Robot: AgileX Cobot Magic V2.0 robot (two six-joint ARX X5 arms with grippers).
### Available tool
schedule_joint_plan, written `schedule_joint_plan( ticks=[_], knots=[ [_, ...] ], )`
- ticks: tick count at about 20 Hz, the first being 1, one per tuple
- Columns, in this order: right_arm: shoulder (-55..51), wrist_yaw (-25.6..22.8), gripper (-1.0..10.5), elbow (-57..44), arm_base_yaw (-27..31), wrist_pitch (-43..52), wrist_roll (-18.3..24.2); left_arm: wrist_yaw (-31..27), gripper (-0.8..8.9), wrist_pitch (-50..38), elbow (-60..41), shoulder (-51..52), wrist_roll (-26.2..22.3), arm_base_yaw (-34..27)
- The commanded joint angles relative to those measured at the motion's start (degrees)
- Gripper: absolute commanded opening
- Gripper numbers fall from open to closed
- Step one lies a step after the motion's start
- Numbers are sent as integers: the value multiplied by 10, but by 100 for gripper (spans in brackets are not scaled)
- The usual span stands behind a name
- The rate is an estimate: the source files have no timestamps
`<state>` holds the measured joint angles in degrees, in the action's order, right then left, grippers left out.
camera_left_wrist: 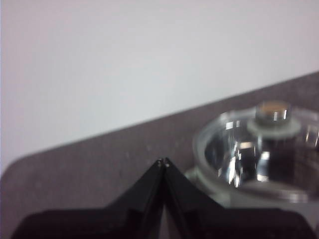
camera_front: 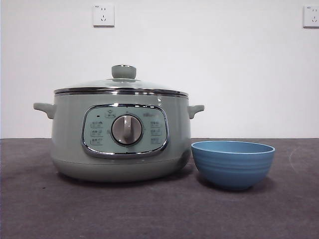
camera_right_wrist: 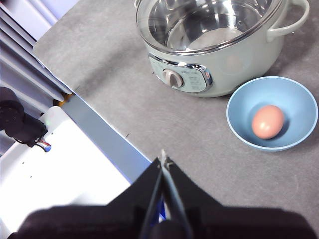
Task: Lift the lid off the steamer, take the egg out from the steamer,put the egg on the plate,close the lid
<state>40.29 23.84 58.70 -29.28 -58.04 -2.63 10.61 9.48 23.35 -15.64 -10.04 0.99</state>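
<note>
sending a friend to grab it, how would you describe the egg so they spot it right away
Start at the big pale green steamer with the glass lid on the grey table. Right beside its dial panel stands a smaller round blue bowl, the plate. The egg lies inside that bowl: a small brownish-orange oval, the only warm-coloured thing among green, blue and grey.
</note>
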Motion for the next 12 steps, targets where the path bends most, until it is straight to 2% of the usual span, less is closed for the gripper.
schedule_joint_plan(
  ticks=[1, 5, 7, 12],
  knots=[
    [-1, -2, 1, -1, -1, 3, -4, -8, -4, -24, -74, 39, 26, -10],
    [-1, -2, 1, -1, -1, 3, -4, -63, -4, -26, -153, 83, 44, -11],
    [-1, -1, 1, -1, -1, 3, -4, -73, -4, -26, -183, 108, 46, -11],
    [-1, -1, 1, -1, -1, 3, -4, -73, -4, -13, -232, 155, 92, -11]
  ],
)
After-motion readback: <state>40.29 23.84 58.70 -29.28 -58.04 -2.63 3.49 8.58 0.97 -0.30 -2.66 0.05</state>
